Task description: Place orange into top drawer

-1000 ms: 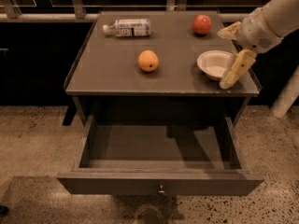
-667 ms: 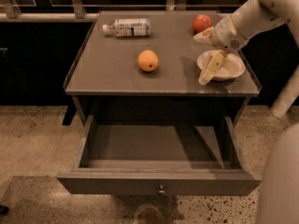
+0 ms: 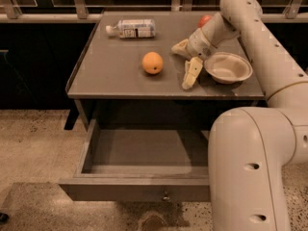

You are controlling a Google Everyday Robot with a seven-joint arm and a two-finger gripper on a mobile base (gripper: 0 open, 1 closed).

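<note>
The orange (image 3: 152, 62) sits on the grey tabletop (image 3: 110, 66), near its middle. My gripper (image 3: 186, 60) hovers just right of the orange, between it and the white bowl (image 3: 227, 67); its two cream fingers (image 3: 191, 73) are spread apart and hold nothing. The top drawer (image 3: 144, 153) is pulled open below the tabletop and is empty inside; its front panel with a small round knob (image 3: 165, 195) faces me.
A plastic bottle (image 3: 131, 28) lies on its side at the back of the tabletop. A redder fruit (image 3: 205, 20) sits at the back right, partly hidden by my arm (image 3: 255, 47). My arm's large lower link (image 3: 250, 172) covers the drawer's right part.
My gripper has moved left, from over the white bowl towards the orange. The arm has swung in and now fills the right side of the view.
</note>
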